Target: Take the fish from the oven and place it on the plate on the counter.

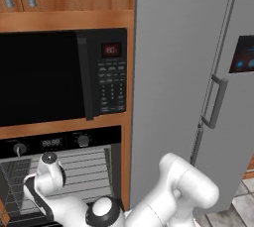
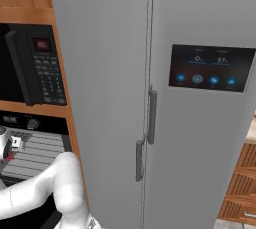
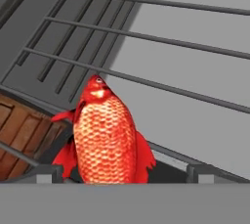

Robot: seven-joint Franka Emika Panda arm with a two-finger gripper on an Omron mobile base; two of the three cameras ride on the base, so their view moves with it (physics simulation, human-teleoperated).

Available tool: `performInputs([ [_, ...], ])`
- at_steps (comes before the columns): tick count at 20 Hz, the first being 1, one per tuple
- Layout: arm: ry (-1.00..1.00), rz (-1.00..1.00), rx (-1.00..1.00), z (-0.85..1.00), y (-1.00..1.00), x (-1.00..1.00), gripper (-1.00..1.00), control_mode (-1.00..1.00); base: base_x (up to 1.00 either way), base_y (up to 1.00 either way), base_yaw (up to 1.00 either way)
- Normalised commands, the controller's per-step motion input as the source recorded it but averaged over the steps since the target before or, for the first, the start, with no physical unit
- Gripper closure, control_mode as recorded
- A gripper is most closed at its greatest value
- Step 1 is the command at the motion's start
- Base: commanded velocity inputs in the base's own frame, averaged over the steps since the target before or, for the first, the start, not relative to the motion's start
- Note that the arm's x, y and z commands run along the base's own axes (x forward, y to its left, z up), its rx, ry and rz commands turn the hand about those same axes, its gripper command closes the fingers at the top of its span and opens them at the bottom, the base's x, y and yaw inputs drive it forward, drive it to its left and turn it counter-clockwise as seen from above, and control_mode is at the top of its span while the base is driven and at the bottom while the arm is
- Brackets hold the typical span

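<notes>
The fish (image 3: pixel 105 137), red-orange and scaly, lies on a grey wire rack (image 3: pixel 161 42) inside the oven (image 1: pixel 59 142), its head pointing away from the hand. My gripper (image 3: pixel 126 173) is open and straddles the fish's tail end. One fingertip (image 3: pixel 46 171) stands on each side of it, and neither touches it. In the left base view my arm reaches down into the open oven cavity (image 1: pixel 92 169) at the lower left. The plate is out of view, and only a corner of a counter shows at the right edge of the right base view.
A black microwave (image 1: pixel 59 77) with a keypad sits right above the oven. A tall grey fridge (image 2: pixel 150 73) stands to the right of both. More rack bars cross above the fish, and a wooden cabinet (image 3: pixel 19 130) shows beyond the rack's edge.
</notes>
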Motion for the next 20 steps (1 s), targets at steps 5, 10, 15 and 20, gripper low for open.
performInputs([
  [5, 0.00, 0.01, -0.01, -0.25, 0.11, 0.00, -1.00, -1.00, 0.00, 0.00, 0.00],
  [10, 0.00, 0.00, -0.02, -0.35, 0.01, 0.00, -1.00, -1.00, 0.00, 0.00, 0.00],
  [15, 0.00, 0.00, -0.02, -0.50, 0.01, 0.00, -1.00, -1.00, 0.00, 0.00, 0.00],
  [20, 0.02, 0.00, -0.01, -0.47, 0.07, -0.21, -1.00, -1.00, 0.00, 0.00, 0.00],
])
